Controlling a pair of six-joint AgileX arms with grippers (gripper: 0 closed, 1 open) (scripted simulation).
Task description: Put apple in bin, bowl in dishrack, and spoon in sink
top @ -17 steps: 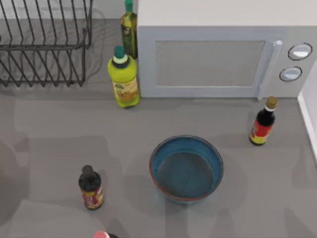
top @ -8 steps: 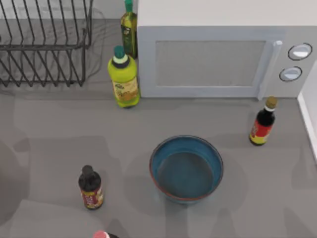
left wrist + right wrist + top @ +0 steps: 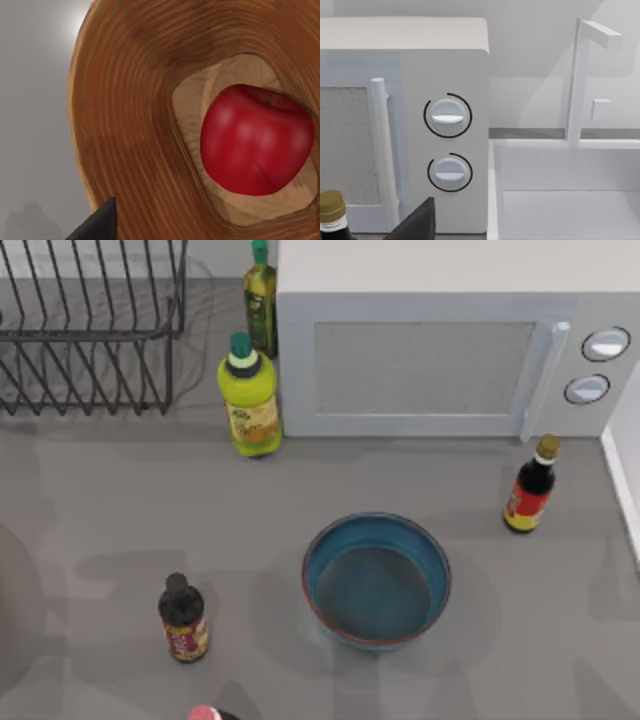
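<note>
In the wooden bin under the left arm's wrist camera lay the apple, settled against the pale bottom, so that part of the task looked done. One dark fingertip of the left pincer poked into that picture's edge, above the bin's rim and apart from the fruit; whether the pincer was spread or pressed together could not be told. The bowl sat upright on the grey bench, right of centre and near the front, well apart from the dishrack at the far left corner, so it probably waited for its own carry. Around it stood bottles: a yellow-green one beside the microwave, an olive one behind it, a dark red-labelled one at front left and another toward the right. The right pincer hung facing the microwave's knobs, with the white sink and its tap just beside; its state could not be told either. The wall behind was plain and pale.
</note>
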